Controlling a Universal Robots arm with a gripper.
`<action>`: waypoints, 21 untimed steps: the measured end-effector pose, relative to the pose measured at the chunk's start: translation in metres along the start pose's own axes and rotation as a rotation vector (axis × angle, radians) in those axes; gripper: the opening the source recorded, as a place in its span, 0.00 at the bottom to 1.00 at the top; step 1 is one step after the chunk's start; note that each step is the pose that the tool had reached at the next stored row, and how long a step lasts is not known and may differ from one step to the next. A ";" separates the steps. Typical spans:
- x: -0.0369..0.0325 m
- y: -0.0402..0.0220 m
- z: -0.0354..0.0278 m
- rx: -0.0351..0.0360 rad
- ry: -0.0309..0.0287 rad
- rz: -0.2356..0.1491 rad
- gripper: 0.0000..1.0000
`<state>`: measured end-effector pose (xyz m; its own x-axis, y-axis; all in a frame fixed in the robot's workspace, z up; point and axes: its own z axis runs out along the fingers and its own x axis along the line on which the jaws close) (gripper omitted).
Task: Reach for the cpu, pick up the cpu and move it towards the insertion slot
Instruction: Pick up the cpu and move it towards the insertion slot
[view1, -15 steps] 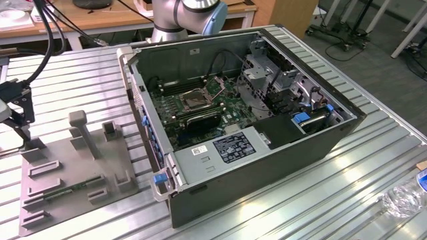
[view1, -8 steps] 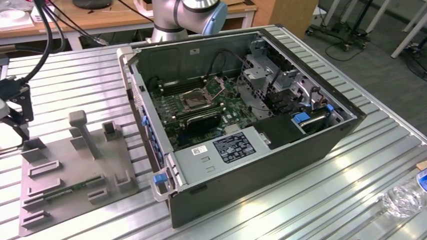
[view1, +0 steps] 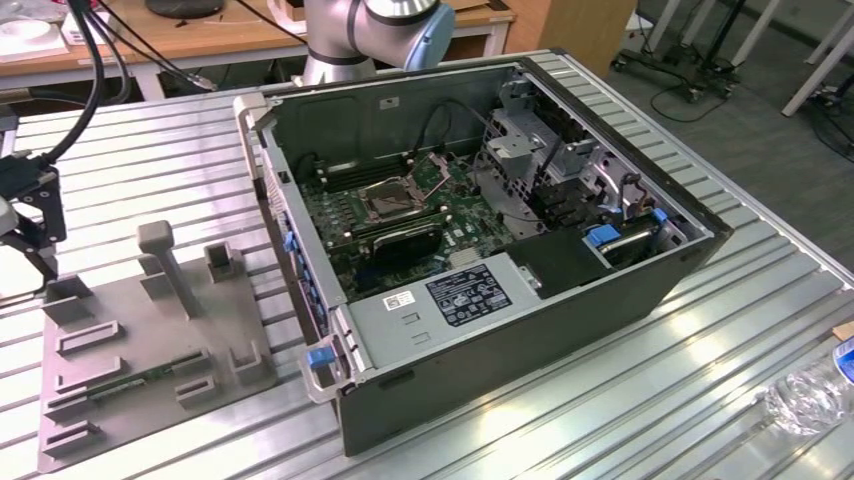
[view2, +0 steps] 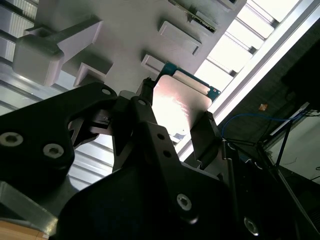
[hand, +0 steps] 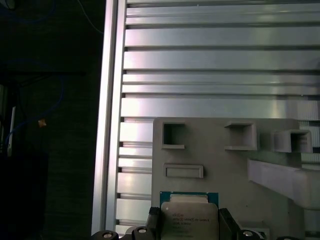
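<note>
The cpu (hand: 189, 216) is a small square chip with a silvery top and a green rim. In both wrist views it sits between my gripper's (hand: 189, 225) two black fingers (view2: 145, 102), which press on its opposite edges. It hangs at the corner of the grey fixture plate (hand: 225, 170), close to the table's edge. In the exterior view my gripper (view1: 34, 250) is at the far left, over the plate's (view1: 147, 340) far corner. The insertion slot (view1: 394, 197), a square socket with a metal frame, lies on the green motherboard inside the open computer case, well off to the exterior view's right.
The open black computer case (view1: 534, 340) fills the middle of the slatted aluminium table (view1: 174, 150). Grey posts and blocks (view1: 167, 265) stand on the fixture plate, and a green memory stick (view1: 134, 380) lies on it. A plastic bottle (view1: 807, 395) is at the exterior view's right.
</note>
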<state>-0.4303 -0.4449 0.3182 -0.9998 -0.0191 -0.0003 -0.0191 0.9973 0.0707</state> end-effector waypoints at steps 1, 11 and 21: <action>0.0000 0.0000 -0.0001 0.0000 0.0001 0.000 0.54; 0.0000 0.0003 -0.0049 0.0000 0.0001 0.000 0.54; 0.0000 0.0009 -0.0130 0.0000 0.0000 0.000 0.54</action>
<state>-0.4303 -0.4449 0.3313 -0.9998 -0.0192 -0.0003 -0.0192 0.9973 0.0707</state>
